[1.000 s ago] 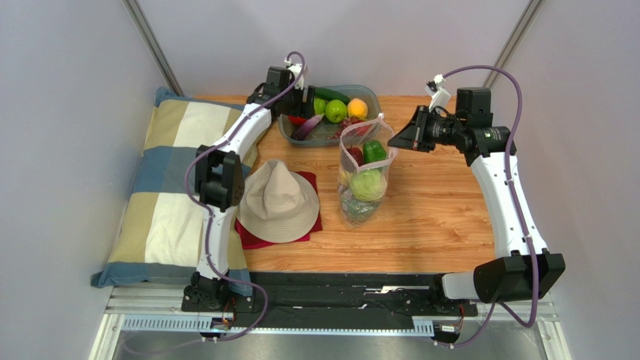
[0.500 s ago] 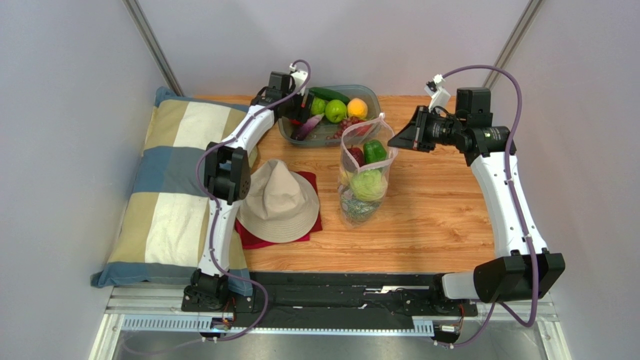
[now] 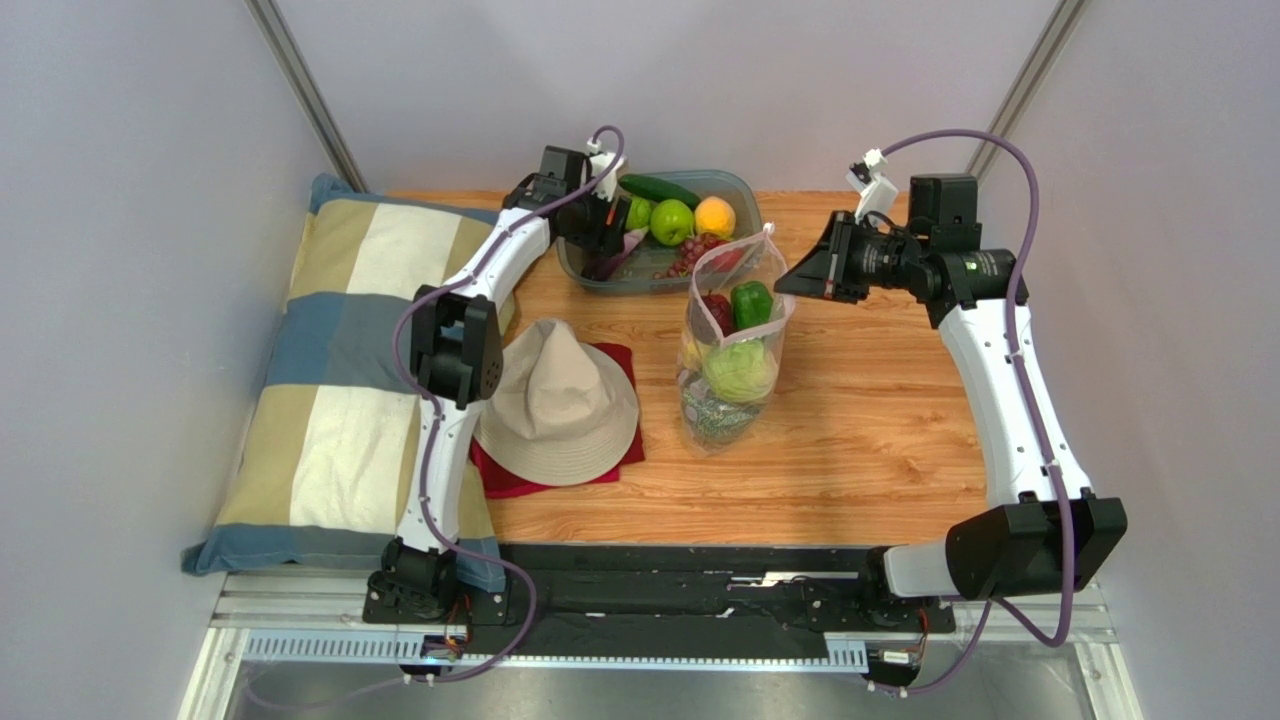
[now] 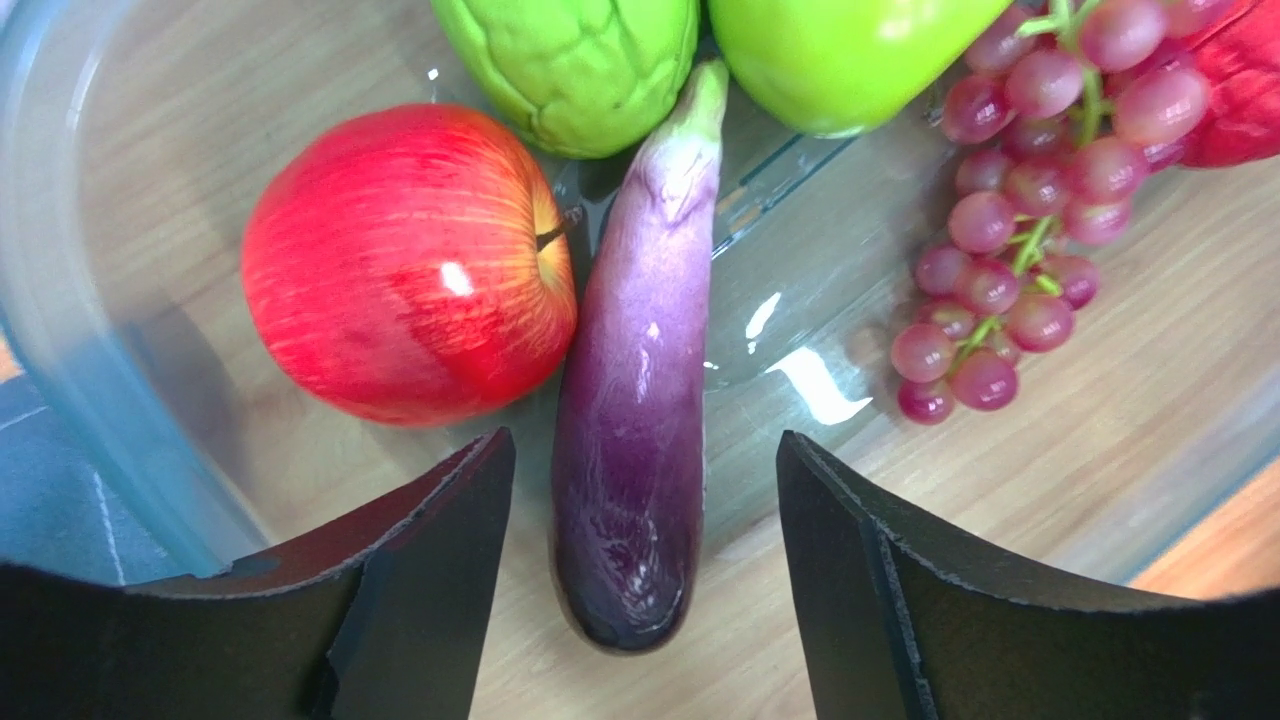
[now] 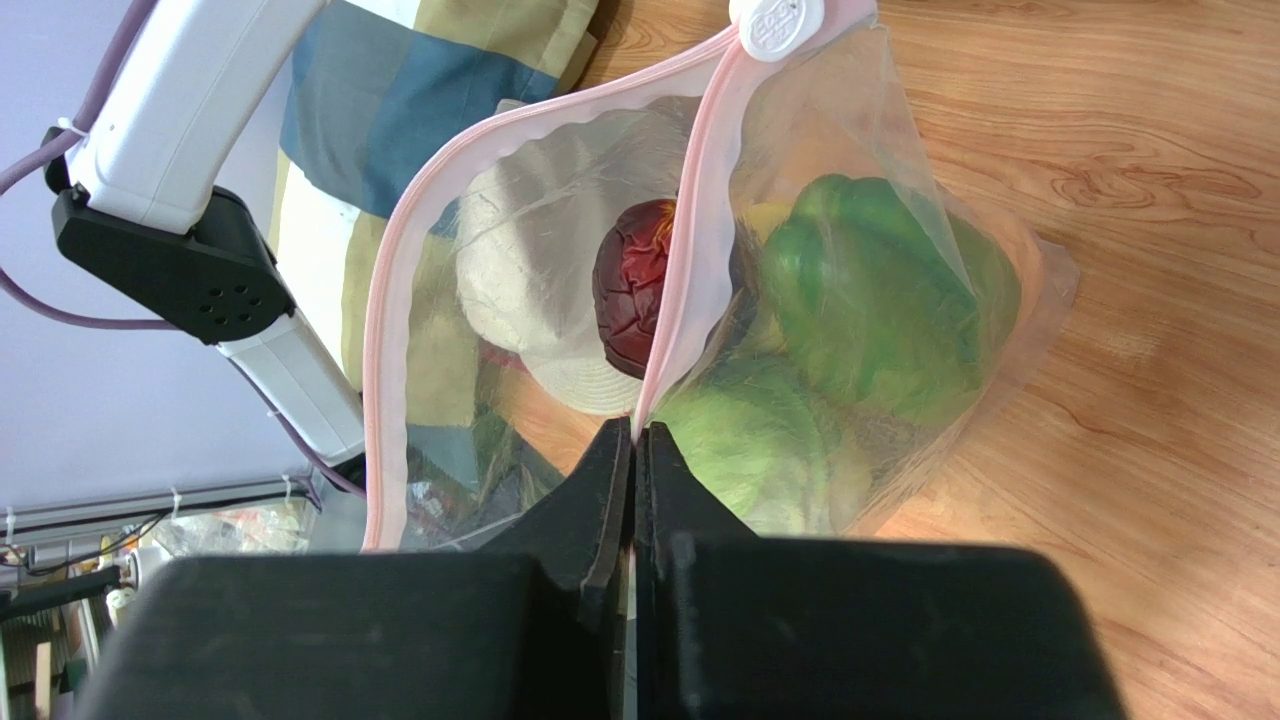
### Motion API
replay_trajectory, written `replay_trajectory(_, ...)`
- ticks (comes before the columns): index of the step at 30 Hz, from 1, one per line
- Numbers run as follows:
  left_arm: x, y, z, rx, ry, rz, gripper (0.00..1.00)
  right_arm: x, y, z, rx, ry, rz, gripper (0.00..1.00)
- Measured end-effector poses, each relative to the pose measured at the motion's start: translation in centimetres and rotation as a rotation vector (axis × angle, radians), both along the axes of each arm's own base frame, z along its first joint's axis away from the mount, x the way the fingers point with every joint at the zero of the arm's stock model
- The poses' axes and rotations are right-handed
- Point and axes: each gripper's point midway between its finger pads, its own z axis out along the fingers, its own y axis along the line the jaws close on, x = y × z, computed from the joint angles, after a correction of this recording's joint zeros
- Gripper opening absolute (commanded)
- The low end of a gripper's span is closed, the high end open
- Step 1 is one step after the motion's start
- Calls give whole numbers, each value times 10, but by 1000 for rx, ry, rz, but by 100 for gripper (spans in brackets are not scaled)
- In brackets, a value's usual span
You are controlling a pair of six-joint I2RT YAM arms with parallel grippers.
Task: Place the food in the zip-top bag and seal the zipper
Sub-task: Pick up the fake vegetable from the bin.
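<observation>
In the left wrist view a purple eggplant point(image 4: 639, 420) lies in the clear grey bowl point(image 4: 90, 375) beside a red apple point(image 4: 406, 263) and grapes point(image 4: 1022, 225). My left gripper point(image 4: 643, 465) is open and straddles the eggplant's rounded end without touching it. The zip-top bag point(image 3: 732, 353) stands upright mid-table with a green pepper point(image 5: 872, 300), a cabbage point(image 5: 751, 443) and a dark red fruit point(image 5: 639, 285) inside. My right gripper point(image 5: 634, 435) is shut on the bag's pink zipper point(image 5: 394, 300), holding the mouth up and open.
A beige hat point(image 3: 556, 398) lies on a red cloth point(image 3: 519, 477) left of the bag. A checked pillow point(image 3: 338, 375) covers the table's left side. The bowl point(image 3: 747, 195) at the back also holds a chayote, an orange and a cucumber.
My left gripper has come down over the eggplant in the bowl and its jaws have narrowed a little. The right gripper and the bag have stayed put.
</observation>
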Motion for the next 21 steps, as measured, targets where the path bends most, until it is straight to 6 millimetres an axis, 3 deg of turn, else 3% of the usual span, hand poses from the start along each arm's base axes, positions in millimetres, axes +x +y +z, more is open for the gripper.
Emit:
replay_trajectory(7,-9,2,-30,54,64,-8,69,0,0,2,1,-4,1,0)
replay_trajectory(10,-12,2,-38,65,81,-16,60,0,0,2,2,-3,1,0)
replay_trajectory(14,-13,2,-40,70,85,-23,28,0,0,2,2,-3,1,0)
replay_trajectory(19,-16,-1,-35,54,91,-36,13,0,0,2,2,-3,2,0)
replay_trajectory(21,-19,-3,-24,37,89,-45,3,0,0,2,2,-4,2,0)
